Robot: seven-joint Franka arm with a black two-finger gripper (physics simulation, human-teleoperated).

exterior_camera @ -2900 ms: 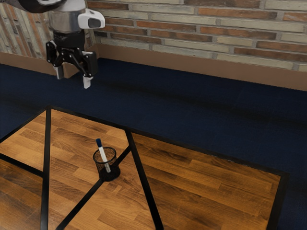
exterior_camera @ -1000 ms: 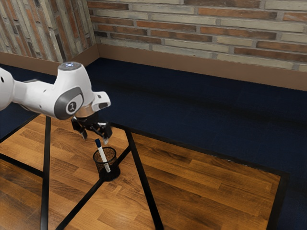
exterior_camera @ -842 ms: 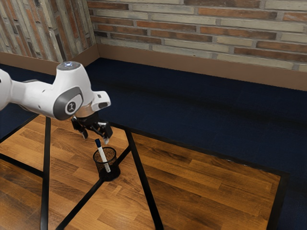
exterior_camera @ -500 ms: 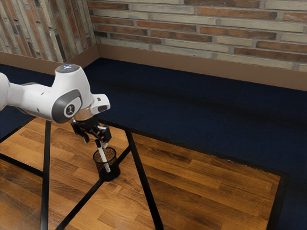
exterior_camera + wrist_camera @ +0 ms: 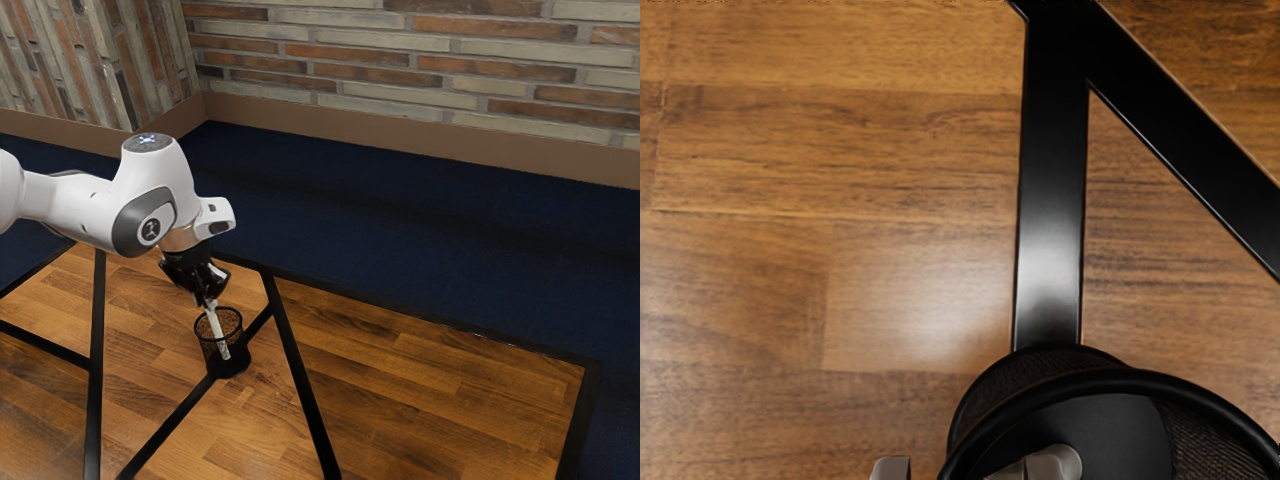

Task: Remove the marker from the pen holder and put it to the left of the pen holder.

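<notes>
Arm [image 5: 90,212] bent, gripper [image 5: 207,302] down — at marker [image 5: 218,332]

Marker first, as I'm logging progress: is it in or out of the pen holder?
In: the marker leans, its white lower part visible inside the mesh pen holder.

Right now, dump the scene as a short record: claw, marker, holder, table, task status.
claw: low over the holder, at the marker's upper end
grip: can't tell whether it has hold of the marker
marker: white body, tilted, lower part inside the pen holder
pen holder: black mesh cup, upright, on the table
table: wood planks with black strips
task status: marker not yet out of the holder
</notes>
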